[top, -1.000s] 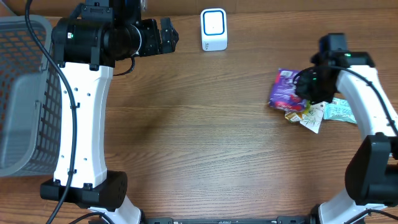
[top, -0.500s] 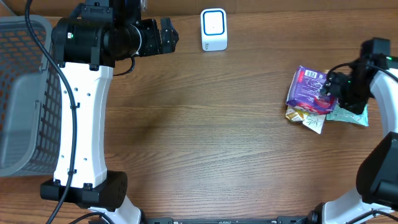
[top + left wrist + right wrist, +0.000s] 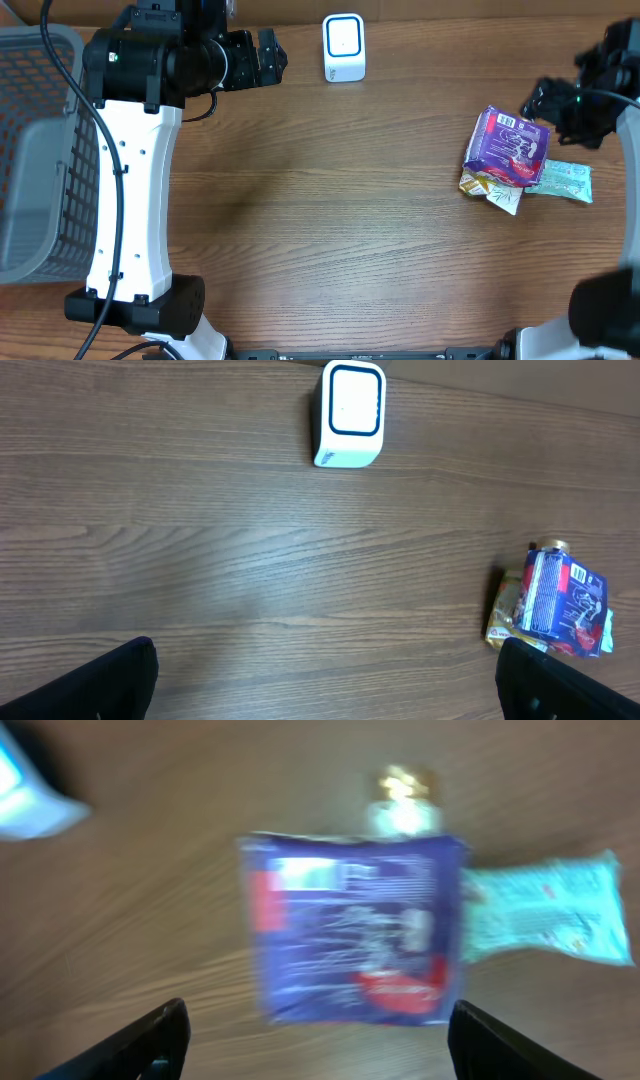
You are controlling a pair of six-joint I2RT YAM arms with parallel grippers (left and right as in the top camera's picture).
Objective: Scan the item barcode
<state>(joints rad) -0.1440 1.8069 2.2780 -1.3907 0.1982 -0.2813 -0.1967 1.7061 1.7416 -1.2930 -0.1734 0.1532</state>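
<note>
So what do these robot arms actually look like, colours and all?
Both are smooth white shells between bulky round black joints. The left arm has a thin black cable running along it and a tiny green light on one joint; the right arm is built alike. The left tool and right tool are black, each ending in two dark fingers.

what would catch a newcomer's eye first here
A purple packet lies on smaller packets at the right of the table, with the open right gripper close by. A white scanner stands at the far edge, and a grey basket sits at the left.
</note>
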